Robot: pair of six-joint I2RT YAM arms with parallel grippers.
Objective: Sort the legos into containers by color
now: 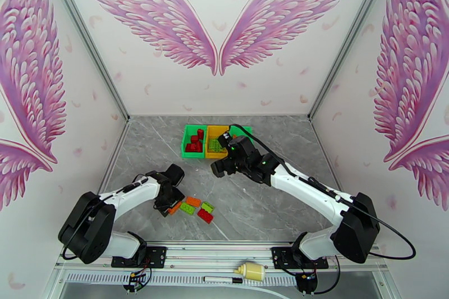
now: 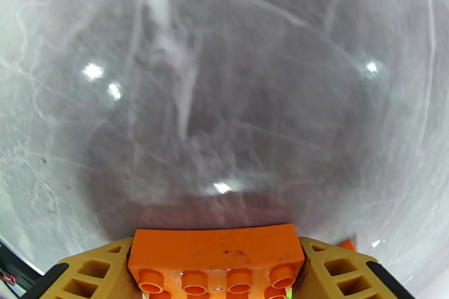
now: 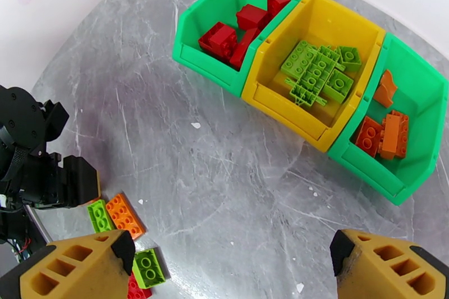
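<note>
1. Three bins (image 1: 216,156) stood touching in a row at the table's far side: a green bin (image 3: 188,50) of red bricks (image 3: 241,28), a yellow bin (image 3: 264,92) of lime bricks (image 3: 317,73), and a second green bin (image 3: 421,87) of orange bricks (image 3: 384,134) (overhead, the right arm covered most of it).
2. Left gripper (image 2: 216,280): clenched on an orange brick (image 2: 216,249).
3. Right gripper (image 3: 233,263): fingers spread, nothing between them.
4. Four loose bricks (image 1: 193,201) lay beside the left gripper: one orange, two lime, one red.
</note>
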